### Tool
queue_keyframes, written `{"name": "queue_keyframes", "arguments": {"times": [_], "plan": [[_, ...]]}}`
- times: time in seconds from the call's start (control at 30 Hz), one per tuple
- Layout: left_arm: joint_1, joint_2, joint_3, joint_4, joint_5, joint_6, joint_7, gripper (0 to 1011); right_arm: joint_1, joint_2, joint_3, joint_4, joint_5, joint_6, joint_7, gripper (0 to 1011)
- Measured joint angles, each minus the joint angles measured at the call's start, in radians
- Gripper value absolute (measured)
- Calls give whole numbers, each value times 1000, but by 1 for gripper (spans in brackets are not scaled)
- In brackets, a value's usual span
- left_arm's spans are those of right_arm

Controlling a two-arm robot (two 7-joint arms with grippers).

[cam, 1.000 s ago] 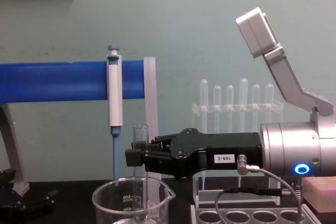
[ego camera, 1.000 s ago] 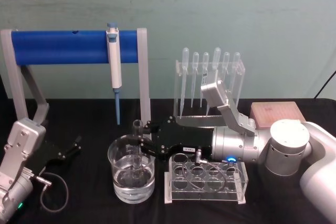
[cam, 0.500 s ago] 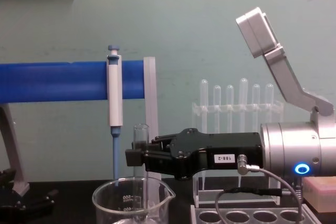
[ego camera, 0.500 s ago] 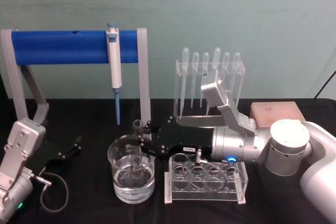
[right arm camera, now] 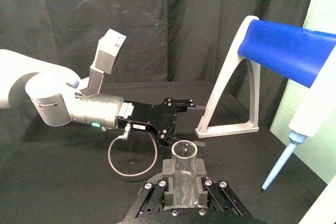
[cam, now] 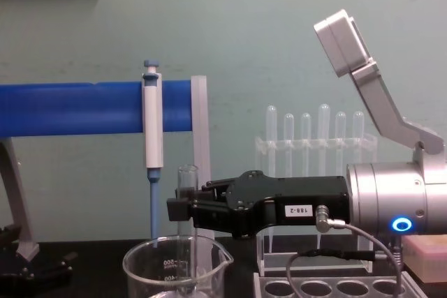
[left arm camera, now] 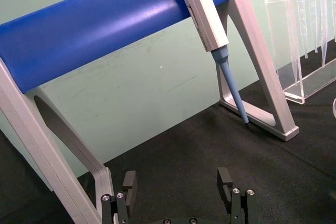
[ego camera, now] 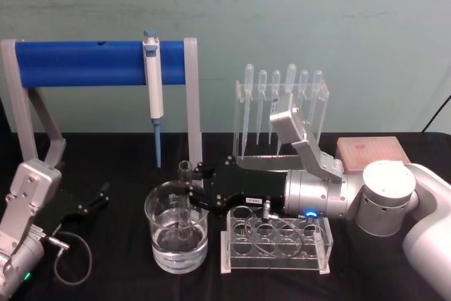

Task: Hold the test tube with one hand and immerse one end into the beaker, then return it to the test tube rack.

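We see our right gripper (cam: 178, 213) black, its wrist (cam: 380, 200) silver, with a glowing blue ring (cam: 401, 225) and grey cable (cam: 342, 225).

Right pincer (cam: 180, 211) holds test tube (cam: 186, 179) upright inside the beaker (cam: 142, 271).

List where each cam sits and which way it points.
Head: high, looking down at table; both arms, right gripper holding test tube in beaker.
Chest: low, facing forward; right arm side-on.
Left wrist: on parked left gripper, facing pipettor.
Right wrist: behind test tube, facing left arm.
Head and chest share test tube, beaker.
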Motion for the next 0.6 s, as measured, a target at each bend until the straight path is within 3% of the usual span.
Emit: {"name": "queue_keyframes", "arguments": {"times": [0.6], "plan": [[0,0,0,0,0,0,0,1000,0,0,0,0,0,0,0,235]]}}
